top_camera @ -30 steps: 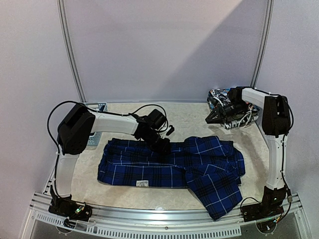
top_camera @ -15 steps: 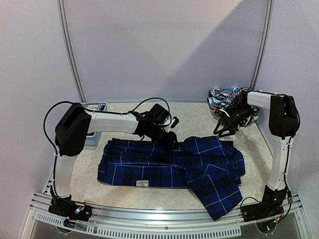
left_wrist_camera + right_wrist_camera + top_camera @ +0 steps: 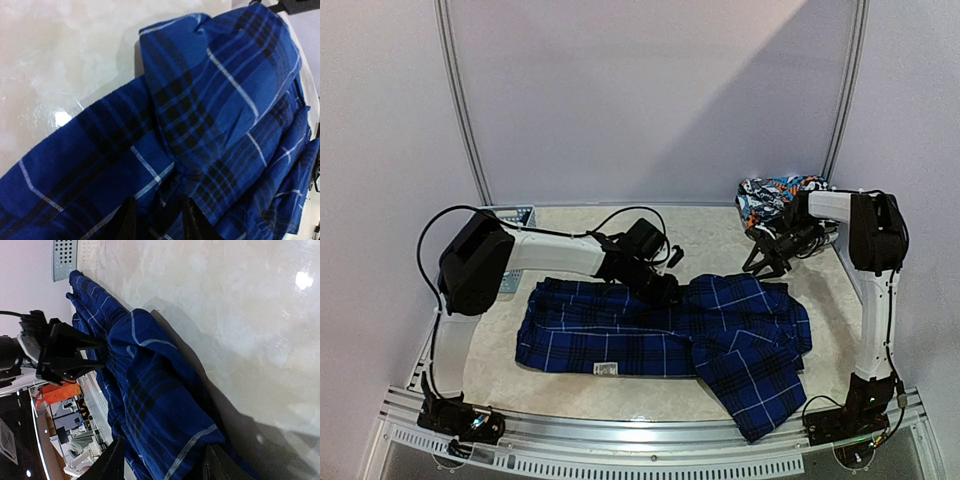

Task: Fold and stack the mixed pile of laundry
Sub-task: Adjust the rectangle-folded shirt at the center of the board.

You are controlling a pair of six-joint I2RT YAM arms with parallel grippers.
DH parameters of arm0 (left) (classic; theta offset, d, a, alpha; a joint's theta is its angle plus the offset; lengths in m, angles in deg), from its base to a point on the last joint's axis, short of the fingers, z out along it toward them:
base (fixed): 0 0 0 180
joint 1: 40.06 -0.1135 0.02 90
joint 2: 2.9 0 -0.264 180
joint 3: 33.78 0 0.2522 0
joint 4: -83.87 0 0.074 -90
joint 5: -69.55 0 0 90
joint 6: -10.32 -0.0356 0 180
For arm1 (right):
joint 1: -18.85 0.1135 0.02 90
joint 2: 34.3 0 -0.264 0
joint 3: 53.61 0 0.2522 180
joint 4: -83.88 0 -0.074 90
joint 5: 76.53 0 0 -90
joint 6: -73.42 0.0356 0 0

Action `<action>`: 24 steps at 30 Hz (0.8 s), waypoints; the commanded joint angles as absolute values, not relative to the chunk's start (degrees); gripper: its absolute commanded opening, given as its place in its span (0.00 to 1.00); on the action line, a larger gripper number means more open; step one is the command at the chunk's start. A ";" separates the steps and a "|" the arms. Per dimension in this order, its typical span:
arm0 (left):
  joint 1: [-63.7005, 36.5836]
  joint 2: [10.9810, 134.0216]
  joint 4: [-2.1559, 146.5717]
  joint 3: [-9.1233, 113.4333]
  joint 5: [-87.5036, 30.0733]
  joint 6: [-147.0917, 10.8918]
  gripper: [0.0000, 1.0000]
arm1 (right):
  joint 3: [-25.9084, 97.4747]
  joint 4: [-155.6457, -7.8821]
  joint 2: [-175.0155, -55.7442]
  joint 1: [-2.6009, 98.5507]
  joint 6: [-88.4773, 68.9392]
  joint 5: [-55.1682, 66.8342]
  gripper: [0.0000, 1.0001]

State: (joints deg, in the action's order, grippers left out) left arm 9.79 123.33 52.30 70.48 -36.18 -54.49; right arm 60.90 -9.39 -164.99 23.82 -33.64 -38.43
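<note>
Two hands sit at the far edge of the plaid shirt, which lies spread on the bench. I think they are there to fold it. My right hand is open over its corner. My left hand has cloth between its fingers, but I cannot tell if it pinches. The small white tag is too tiny to read.

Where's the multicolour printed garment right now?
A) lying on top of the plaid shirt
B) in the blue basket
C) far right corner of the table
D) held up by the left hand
C: the multicolour printed garment sits bunched in the far right corner of the table, beyond the plaid shirt spread nearer the arms.
</note>
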 commanded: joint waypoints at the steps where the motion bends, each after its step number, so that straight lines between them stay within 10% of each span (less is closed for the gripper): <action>1: 10.57 125.74 52.10 71.22 -36.79 -54.45 0.33 | 63.80 -6.39 -167.97 24.03 -35.52 -44.97 0.47; 13: 10.57 126.12 51.36 69.31 -36.57 -55.18 0.30 | 60.16 -23.63 -161.71 24.05 -34.91 -48.05 0.02; 24: 10.48 125.43 52.99 66.89 -36.94 -54.29 0.28 | 49.67 -34.17 -148.75 24.04 -40.85 -52.60 0.00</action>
State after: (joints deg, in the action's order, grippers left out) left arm 9.81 124.95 54.20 68.60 -36.46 -54.53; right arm 53.97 -28.06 -155.31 23.97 -36.27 -48.74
